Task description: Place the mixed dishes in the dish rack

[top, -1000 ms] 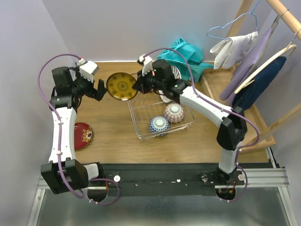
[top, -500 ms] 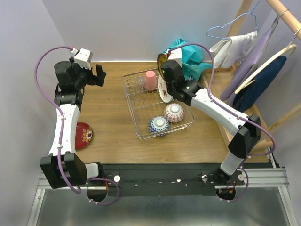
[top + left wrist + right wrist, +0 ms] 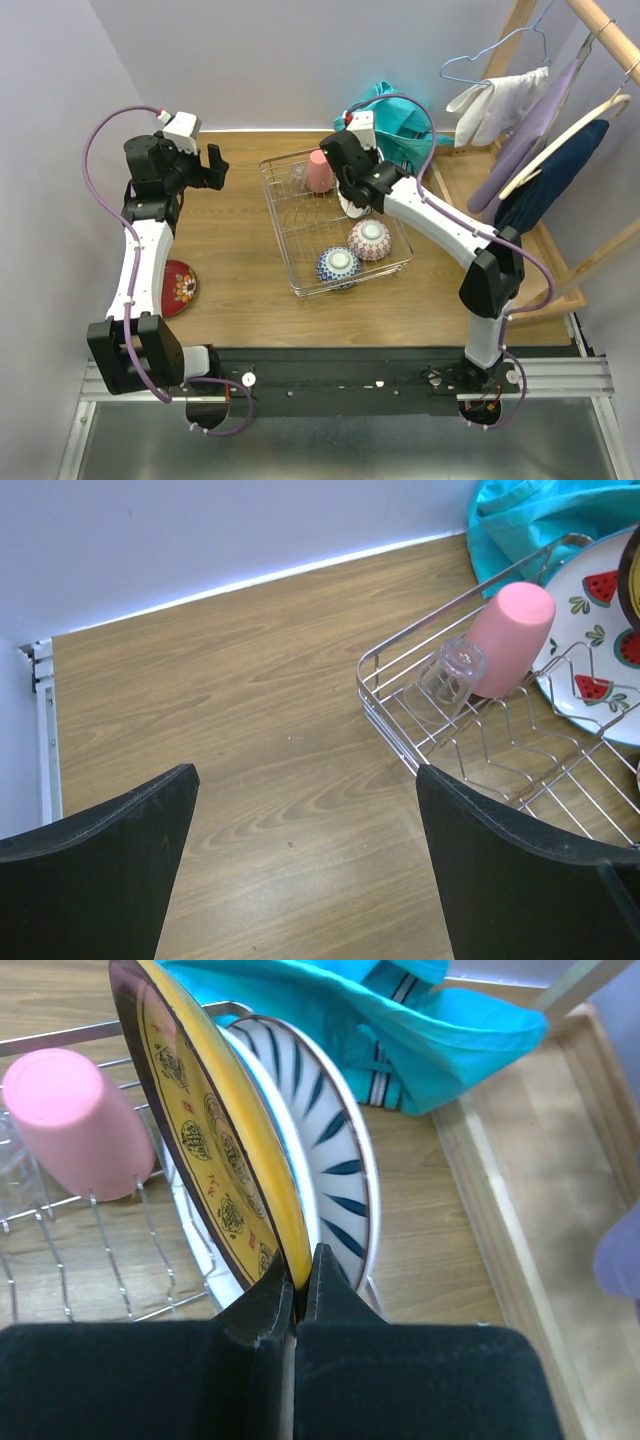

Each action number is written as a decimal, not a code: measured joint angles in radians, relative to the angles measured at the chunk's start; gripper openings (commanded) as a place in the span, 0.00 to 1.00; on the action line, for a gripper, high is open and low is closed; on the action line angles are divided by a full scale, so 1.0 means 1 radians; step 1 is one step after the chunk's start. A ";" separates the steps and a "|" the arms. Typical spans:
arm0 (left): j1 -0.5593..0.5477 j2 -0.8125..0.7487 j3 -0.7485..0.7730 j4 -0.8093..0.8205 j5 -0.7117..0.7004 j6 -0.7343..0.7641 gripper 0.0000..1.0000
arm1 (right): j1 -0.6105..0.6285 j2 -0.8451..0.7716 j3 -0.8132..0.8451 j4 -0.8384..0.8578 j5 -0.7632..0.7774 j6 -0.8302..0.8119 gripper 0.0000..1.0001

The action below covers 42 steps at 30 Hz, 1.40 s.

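At the far end of the dish rack (image 3: pixel 300 235), the gold saucer (image 3: pixel 215 1150) was held on edge by its rim, pinched between the fingers of the right gripper (image 3: pixel 297 1282), just beside the watermelon plate. The left gripper (image 3: pixel 305 865) was seen spread wide above the table (image 3: pixel 250 730), left of the rack.

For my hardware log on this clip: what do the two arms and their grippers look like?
The left arm and right arm match: white links between black joint housings, a purple cable looping beside each, a white box at the wrist. The left gripper and right gripper have broad matte-black fingers tapering to the tips.
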 measured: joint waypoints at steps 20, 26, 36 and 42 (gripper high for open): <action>-0.002 0.000 -0.077 -0.005 -0.034 0.060 0.98 | 0.000 0.142 0.104 -0.170 -0.066 0.157 0.00; -0.002 -0.002 -0.089 -0.004 -0.037 0.064 0.98 | 0.000 0.162 0.105 -0.211 -0.100 0.217 0.00; -0.002 -0.009 -0.119 -0.008 -0.043 0.068 0.98 | 0.000 0.217 0.107 -0.223 -0.155 0.233 0.15; -0.002 -0.009 -0.119 -0.010 -0.045 0.071 0.98 | -0.001 0.216 0.107 -0.225 -0.195 0.230 0.41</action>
